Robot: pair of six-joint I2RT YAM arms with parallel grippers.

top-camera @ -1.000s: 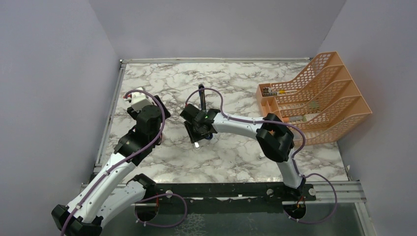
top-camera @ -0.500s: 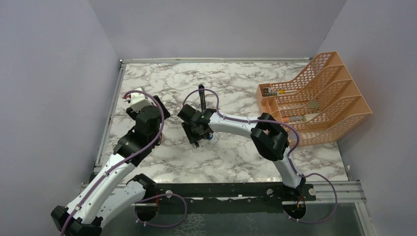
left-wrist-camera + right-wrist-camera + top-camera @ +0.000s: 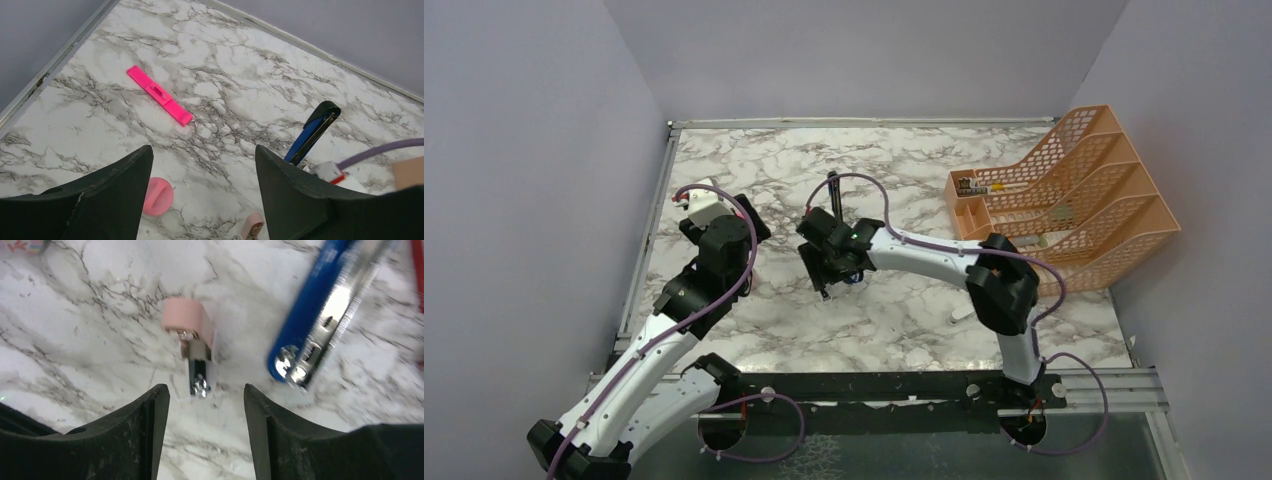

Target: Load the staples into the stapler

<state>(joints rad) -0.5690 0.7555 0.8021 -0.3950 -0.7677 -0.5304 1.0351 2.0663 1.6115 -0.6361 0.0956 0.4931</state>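
Observation:
The blue stapler [image 3: 325, 310] lies open on the marble with its silver rail [image 3: 345, 295] facing up, up and to the right of my right gripper [image 3: 205, 387]. That gripper is open and holds nothing. Just beyond its fingertips lies a pale pink piece with a metal tongue [image 3: 192, 347]. My left gripper [image 3: 202, 152] is open and empty and hovers over bare marble. From there I see the stapler [image 3: 312, 132] to the right, with the right arm's white wrist camera and its red plug [image 3: 330, 171] beside it. No loose block of staples shows. In the top view the right gripper [image 3: 826, 278] is just in front of the stapler [image 3: 834, 195].
A flat pink bar [image 3: 159, 95] and a round pink piece [image 3: 157, 196] lie on the marble near the left gripper. An orange mesh file rack [image 3: 1064, 205] stands at the right. The table's metal rim [image 3: 667, 200] and walls close in the left and back.
The right gripper's jaws have spread wider, and that arm's elbow has swung to the right. The left arm has stayed in place.

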